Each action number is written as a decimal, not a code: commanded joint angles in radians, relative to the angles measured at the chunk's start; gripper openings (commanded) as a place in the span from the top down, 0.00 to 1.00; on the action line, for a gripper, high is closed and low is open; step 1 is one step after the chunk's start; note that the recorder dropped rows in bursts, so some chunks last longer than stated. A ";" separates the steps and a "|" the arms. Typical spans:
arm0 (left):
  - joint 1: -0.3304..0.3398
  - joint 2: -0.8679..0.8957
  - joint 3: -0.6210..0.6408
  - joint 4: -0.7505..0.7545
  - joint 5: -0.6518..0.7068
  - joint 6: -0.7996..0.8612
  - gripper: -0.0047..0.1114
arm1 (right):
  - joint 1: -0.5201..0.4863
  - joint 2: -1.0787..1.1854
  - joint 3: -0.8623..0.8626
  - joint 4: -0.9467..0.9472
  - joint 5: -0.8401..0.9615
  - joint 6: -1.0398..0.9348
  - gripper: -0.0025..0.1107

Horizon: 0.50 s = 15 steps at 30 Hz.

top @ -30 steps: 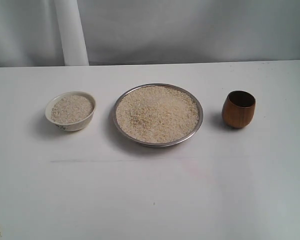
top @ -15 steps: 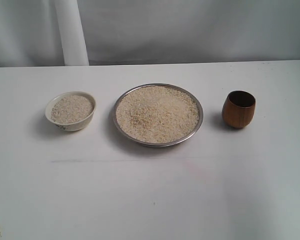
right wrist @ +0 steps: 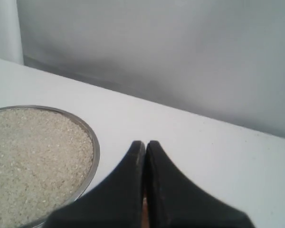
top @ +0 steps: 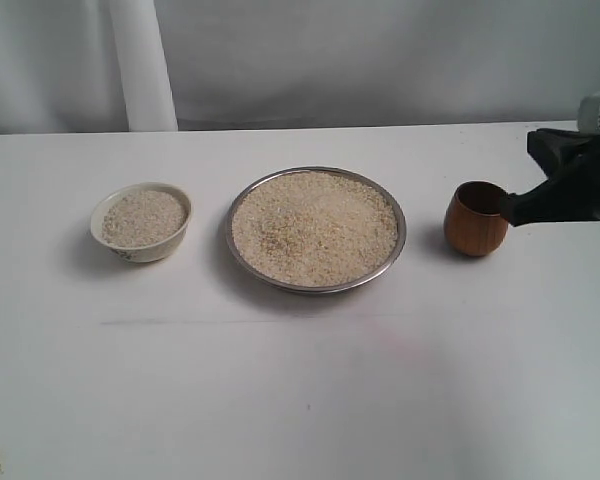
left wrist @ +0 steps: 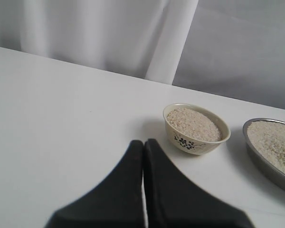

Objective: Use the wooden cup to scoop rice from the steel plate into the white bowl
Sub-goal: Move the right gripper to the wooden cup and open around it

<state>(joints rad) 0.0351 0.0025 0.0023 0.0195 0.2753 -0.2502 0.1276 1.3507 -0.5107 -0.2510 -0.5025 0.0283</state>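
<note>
Exterior view: right jaws together, empty, by wooden cup point(top: 474, 228) (left jaws likewise, near white bowl point(left wrist: 187, 141), but seen only in left wrist view)

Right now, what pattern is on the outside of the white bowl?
The white bowl has a small dark flower motif; best seen in the left wrist view.

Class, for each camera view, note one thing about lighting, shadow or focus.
Exterior view: soft, even light; the small cream-white ceramic bowl, the wide shiny steel plate and the reddish-brown wooden cup cast faint leftward shadows; the black right gripper is a featureless silhouette. Left wrist view: the black left gripper is blurred, the bowl sharp. Right wrist view: the gripper is blurred.
</note>
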 commanded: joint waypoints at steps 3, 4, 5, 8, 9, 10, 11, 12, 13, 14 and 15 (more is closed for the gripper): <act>-0.005 -0.003 -0.002 -0.002 -0.009 -0.003 0.96 | 0.002 0.050 0.002 0.013 -0.010 0.051 0.98; -0.005 -0.003 -0.002 -0.002 -0.009 -0.003 0.96 | 0.002 0.050 0.002 0.013 -0.010 0.051 0.98; -0.005 -0.003 -0.002 -0.002 -0.009 -0.003 0.96 | 0.002 0.050 0.002 0.013 -0.010 0.058 0.98; -0.005 -0.003 -0.002 -0.002 -0.009 -0.003 0.96 | 0.002 0.050 0.002 0.013 -0.031 0.058 0.98; -0.005 -0.003 -0.002 -0.002 -0.009 -0.003 0.96 | 0.002 0.050 0.002 0.015 -0.042 0.055 0.98; -0.005 -0.003 -0.002 -0.002 -0.009 -0.003 0.96 | 0.002 0.050 0.002 0.017 -0.055 0.050 0.98; -0.005 -0.003 -0.002 -0.002 -0.009 -0.003 0.96 | 0.002 0.050 0.002 0.019 -0.064 0.050 0.97; -0.005 -0.003 -0.002 -0.002 -0.009 -0.003 0.96 | 0.002 0.050 0.002 0.019 -0.064 0.050 0.95; -0.005 -0.003 -0.002 -0.002 -0.009 -0.003 0.96 | 0.002 0.050 0.002 0.019 -0.064 0.050 0.91; -0.005 -0.003 -0.002 -0.002 -0.009 -0.003 0.96 | 0.002 0.050 0.002 0.026 -0.060 0.052 0.86; -0.005 -0.003 -0.002 -0.002 -0.009 -0.003 0.96 | 0.002 0.050 0.002 0.026 -0.060 0.052 0.78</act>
<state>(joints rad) 0.0351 0.0025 0.0023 0.0195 0.2753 -0.2502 0.1276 1.3983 -0.5093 -0.2374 -0.5463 0.0814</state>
